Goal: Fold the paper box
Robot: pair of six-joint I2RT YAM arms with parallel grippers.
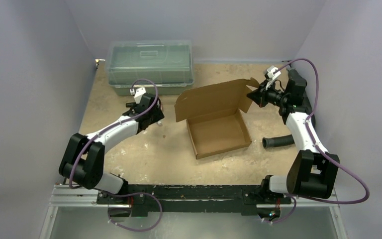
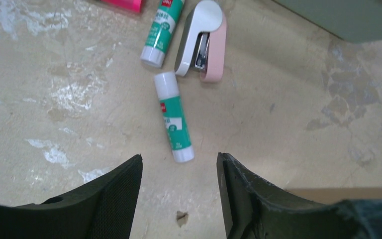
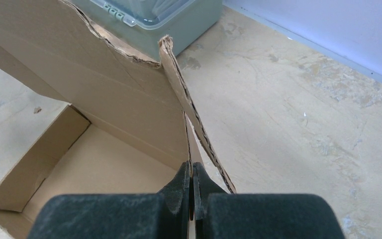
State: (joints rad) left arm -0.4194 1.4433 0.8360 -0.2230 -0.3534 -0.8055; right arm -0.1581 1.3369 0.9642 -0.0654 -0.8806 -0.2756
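The brown cardboard paper box (image 1: 219, 133) sits mid-table as a shallow tray with its lid (image 1: 211, 99) raised at the back. My right gripper (image 1: 256, 95) is shut on the lid's right side flap. In the right wrist view the flap (image 3: 191, 107) runs up from between my closed fingers (image 3: 192, 172), with the tray's inside (image 3: 104, 169) at lower left. My left gripper (image 1: 154, 115) hovers left of the box, open and empty; in its wrist view (image 2: 179, 167) it is a little way above the table.
A clear greenish lidded bin (image 1: 150, 67) stands at the back left, also seen behind the lid (image 3: 179, 15). Two glue sticks (image 2: 173, 117) (image 2: 162, 30), a pink-white stapler (image 2: 204, 42) and a pink item (image 2: 124, 4) lie ahead of my left gripper. A black hose (image 1: 278, 142) lies right of the box.
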